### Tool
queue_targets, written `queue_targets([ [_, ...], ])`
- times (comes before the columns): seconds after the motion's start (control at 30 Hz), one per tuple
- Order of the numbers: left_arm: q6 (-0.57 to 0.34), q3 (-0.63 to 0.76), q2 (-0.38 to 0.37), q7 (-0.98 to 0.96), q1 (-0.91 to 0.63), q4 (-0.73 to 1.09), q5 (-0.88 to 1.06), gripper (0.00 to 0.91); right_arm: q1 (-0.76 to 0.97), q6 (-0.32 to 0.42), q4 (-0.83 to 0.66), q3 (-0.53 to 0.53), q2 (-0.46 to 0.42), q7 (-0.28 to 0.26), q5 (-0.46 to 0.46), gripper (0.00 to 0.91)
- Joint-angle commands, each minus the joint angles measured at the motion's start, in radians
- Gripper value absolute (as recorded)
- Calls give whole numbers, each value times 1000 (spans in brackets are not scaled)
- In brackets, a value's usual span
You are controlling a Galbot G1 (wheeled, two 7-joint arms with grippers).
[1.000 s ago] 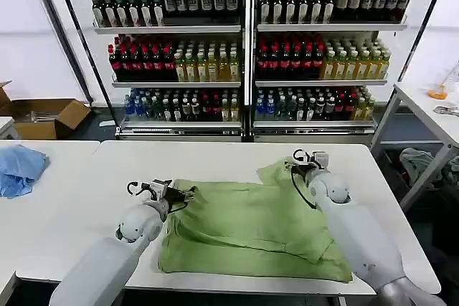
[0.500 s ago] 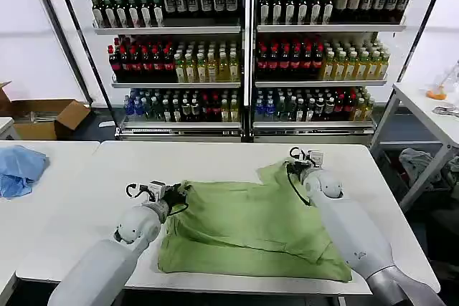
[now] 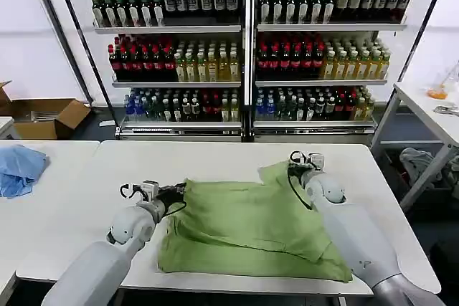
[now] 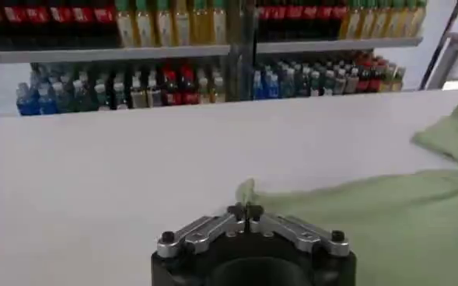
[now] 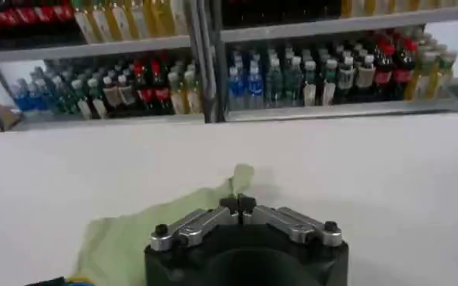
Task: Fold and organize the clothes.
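Left gripper (image 3: 174,193) in the head view sits at the shirt's 9 o'clock corner, its fingertips hard to make out against the dark cable and fabric; the left arm reaches in from 7 o'clock, low over the white counter (image 3: 215,154). The light green shirt (image 3: 251,223) lies spread across the counter's middle, partly folded, with the right forearm covering its 3 o'clock side; collar, buttons and print patch cannot be made out. The right gripper (image 3: 295,165) rests at the shirt's raised far corner, around 1 o'clock, with the arm coming from 5 o'clock. From the left wrist, the left gripper (image 4: 246,211) has its jaws pressed together on a small peak of shirt (image 4: 384,217) fabric. From the right wrist, the right gripper (image 5: 240,204) is likewise clamped on a tuft of the shirt (image 5: 135,237), whose remainder is cut off at the frame edge.
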Motion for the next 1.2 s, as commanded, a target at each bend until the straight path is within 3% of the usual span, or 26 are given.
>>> queue_targets([
  [0.03, -37, -22, 8, 4, 23, -56, -33, 40, -94, 13, 193, 56, -48, 3, 6, 0],
  [0.57, -51, -107, 75, 3, 166, -243, -48, 40, -354, -10, 549, 260, -207, 26, 84, 0],
  [1.2, -45, -243, 144, 1, 366, -416, -94, 30, -799, -19, 899, 534, -225, 29, 99, 0],
])
